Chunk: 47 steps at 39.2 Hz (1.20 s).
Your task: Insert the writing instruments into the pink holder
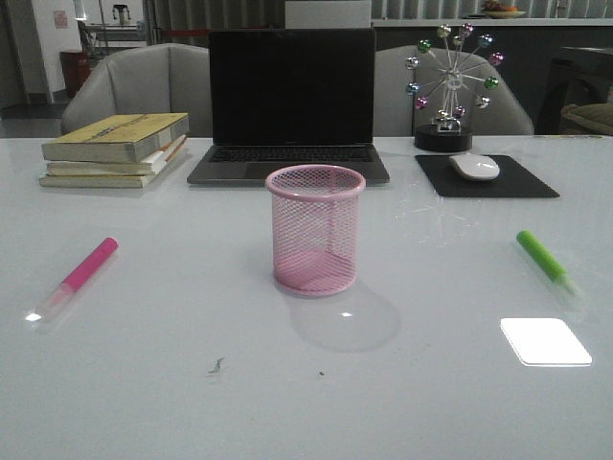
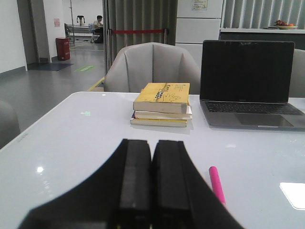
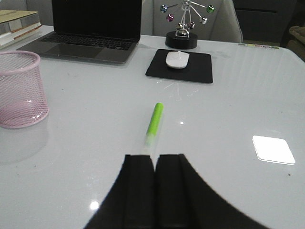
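Both claws are nearly closed with nothing inside: the left gripper (image 2: 151,191) and the right gripper (image 3: 155,191).

The pink marker (image 1: 81,276) lies flat at the left of the front picture. The green marker (image 1: 548,263) lies flat at the right. They look light, hard and smooth, so they may roll or slip. Grabbing each across its fat colored middle seems best.

The pink holder (image 1: 315,228) stands upright in the middle, well apart from both, empty. It looks light and could tip. Behind it sits a laptop (image 1: 290,101).
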{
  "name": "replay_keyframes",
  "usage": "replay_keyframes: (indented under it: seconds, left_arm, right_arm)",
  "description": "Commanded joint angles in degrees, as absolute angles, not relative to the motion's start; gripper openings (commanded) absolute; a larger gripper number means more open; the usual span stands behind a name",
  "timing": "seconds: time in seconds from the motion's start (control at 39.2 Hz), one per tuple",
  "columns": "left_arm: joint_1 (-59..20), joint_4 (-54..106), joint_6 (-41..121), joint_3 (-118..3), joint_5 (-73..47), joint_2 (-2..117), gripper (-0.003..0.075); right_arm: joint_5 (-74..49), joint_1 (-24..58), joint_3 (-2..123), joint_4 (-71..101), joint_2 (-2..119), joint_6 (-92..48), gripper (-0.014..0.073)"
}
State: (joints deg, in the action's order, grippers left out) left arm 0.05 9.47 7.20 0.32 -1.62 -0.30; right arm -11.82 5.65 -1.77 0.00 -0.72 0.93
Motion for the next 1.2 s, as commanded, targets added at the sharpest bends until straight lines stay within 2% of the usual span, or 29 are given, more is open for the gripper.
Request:
replay_keyframes:
  seconds: [0.0, 0.82, 1.1, 1.17]
  left_arm:
    - [0.0, 10.0, 6.6, 0.5, 3.6, -1.5, 0.0092]
    - [0.0, 10.0, 6.6, 0.5, 3.7, -1.5, 0.0092]
    - [0.0, 10.0, 6.6, 0.4, 13.1, -1.5, 0.0092]
    - [0.0, 10.0, 6.6, 0.3, 19.0, -1.5, 0.0092]
  right_arm:
    - [-6.9, 5.6, -1.8, -0.9, -1.6, 0.4, 0.0030]
    - [-6.9, 5.6, -1.8, -0.9, -1.6, 0.4, 0.0031]
    - [-0.6, 5.6, -1.8, -0.8, -1.6, 0.4, 0.0031]
    - [7.1, 5.6, -1.8, -0.8, -1.6, 0.4, 0.0031]
